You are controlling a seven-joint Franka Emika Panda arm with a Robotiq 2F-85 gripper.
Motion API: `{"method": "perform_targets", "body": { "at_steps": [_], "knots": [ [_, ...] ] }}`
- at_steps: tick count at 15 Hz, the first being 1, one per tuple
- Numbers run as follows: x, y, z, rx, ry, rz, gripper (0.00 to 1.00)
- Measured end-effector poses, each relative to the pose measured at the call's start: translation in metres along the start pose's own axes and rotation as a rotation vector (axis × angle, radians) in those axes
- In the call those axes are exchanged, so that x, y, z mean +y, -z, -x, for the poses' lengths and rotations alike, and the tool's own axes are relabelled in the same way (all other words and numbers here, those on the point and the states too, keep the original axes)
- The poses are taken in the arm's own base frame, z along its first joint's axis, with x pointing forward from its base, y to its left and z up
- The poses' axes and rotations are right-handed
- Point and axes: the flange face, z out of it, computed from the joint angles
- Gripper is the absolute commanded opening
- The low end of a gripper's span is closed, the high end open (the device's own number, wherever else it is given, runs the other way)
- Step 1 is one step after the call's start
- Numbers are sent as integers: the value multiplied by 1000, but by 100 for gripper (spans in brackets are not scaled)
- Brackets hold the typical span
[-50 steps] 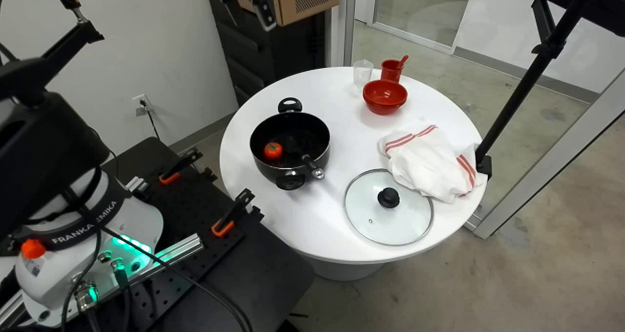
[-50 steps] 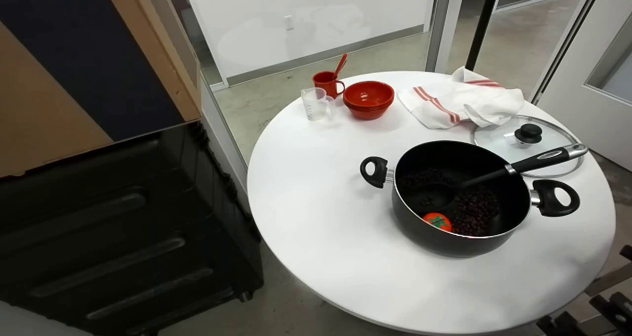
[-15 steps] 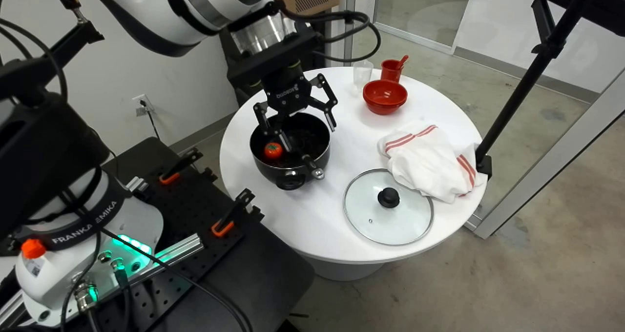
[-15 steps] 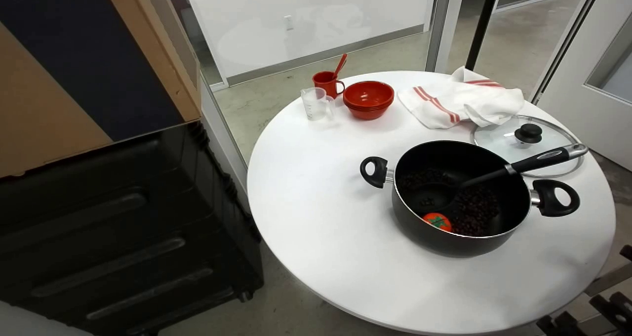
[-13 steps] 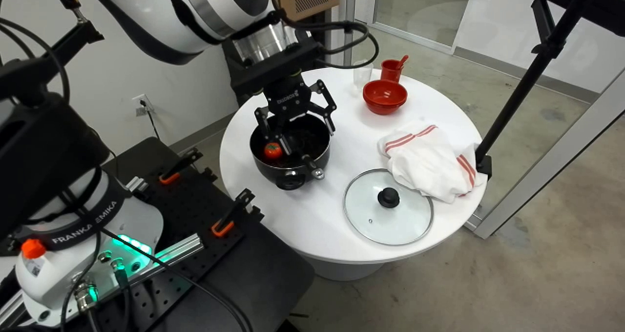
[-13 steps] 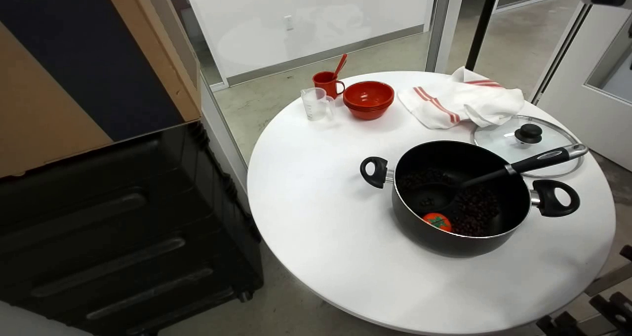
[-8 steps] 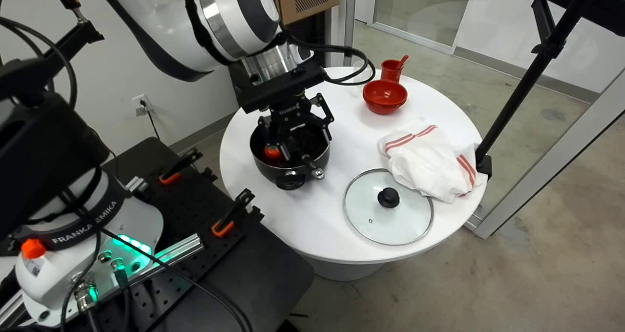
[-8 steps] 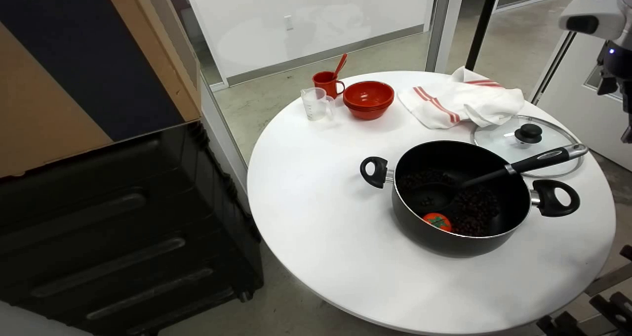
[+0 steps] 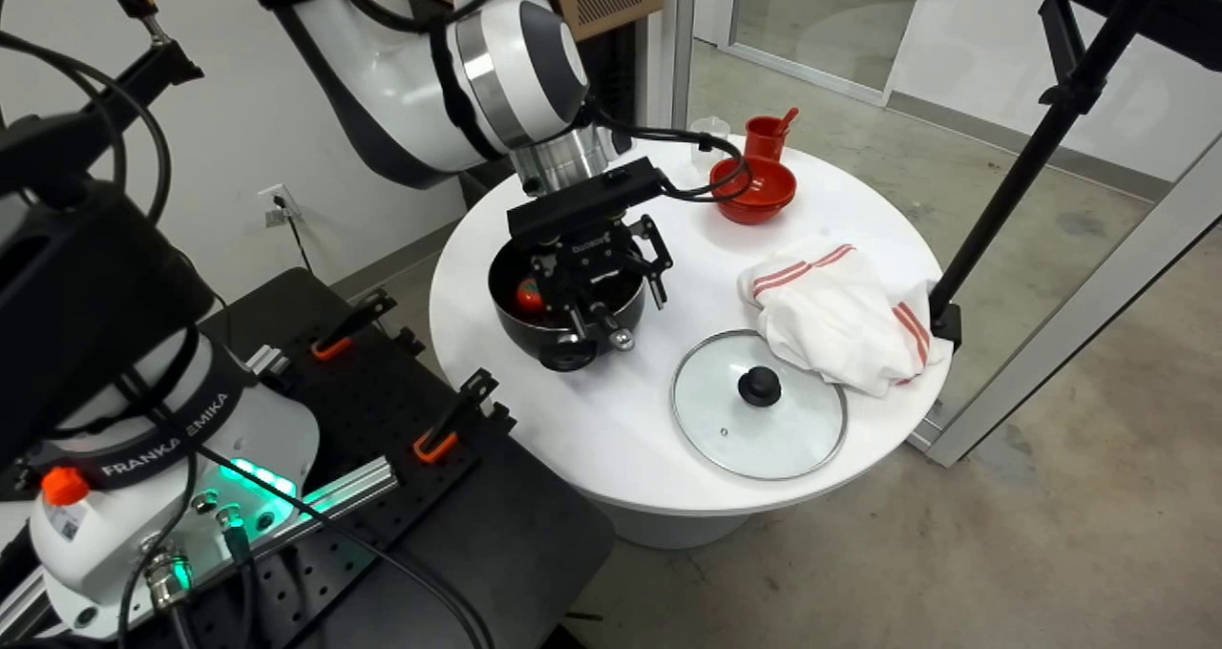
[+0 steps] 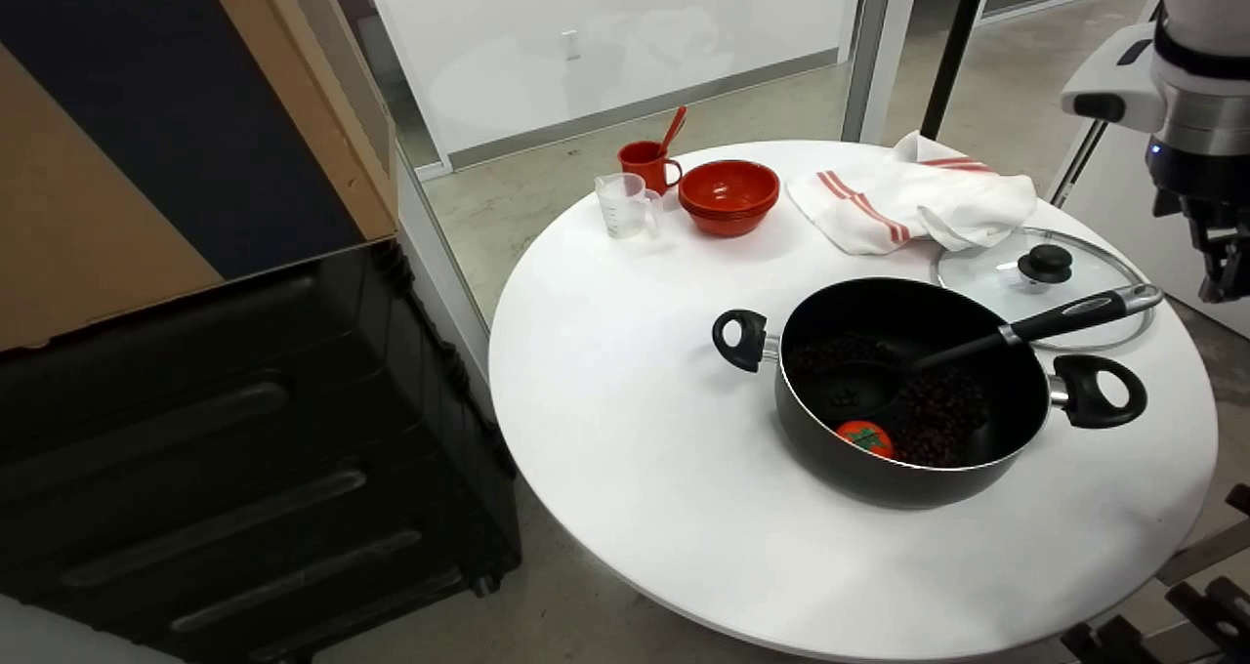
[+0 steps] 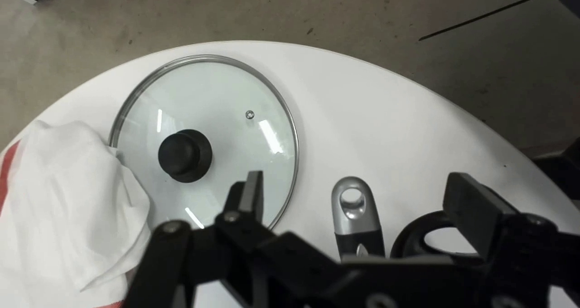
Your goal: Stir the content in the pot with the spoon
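Right of centre in an exterior view, I look into the pot (image 10: 898,486): tomato (image 10: 864,438), dark beans (image 10: 939,420), leaning spoon (image 10: 1035,325). My wrist view, lower right, shows just its handle end between the spread, unloaded fingers of the end effector (image 11: 357,199); left, towel (image 11: 72,199) overlaps lid (image 11: 231,131).

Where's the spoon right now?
In the wrist view, low and right of centre, the spoon shows between the lid and a pot handle; an exterior view shows its head inside the pot.
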Motion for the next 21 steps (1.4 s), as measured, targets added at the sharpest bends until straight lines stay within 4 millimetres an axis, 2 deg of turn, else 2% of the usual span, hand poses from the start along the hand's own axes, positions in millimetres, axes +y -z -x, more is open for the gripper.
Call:
{"method": "perform_targets", "body": {
  "at_steps": [5, 12, 13, 14, 15, 21],
  "knots": [
    [4, -22, -7, -25, 26, 20, 100],
    [-14, -44, -15, -48, 92, 30, 100],
    [-16, -45, -17, -50, 100, 31, 75],
    [-18, -47, -18, -50, 107, 33, 74],
    [-19, -47, -20, -49, 114, 35, 68],
    [-25, -46, -30, -37, 135, 35, 21]
  ]
}}
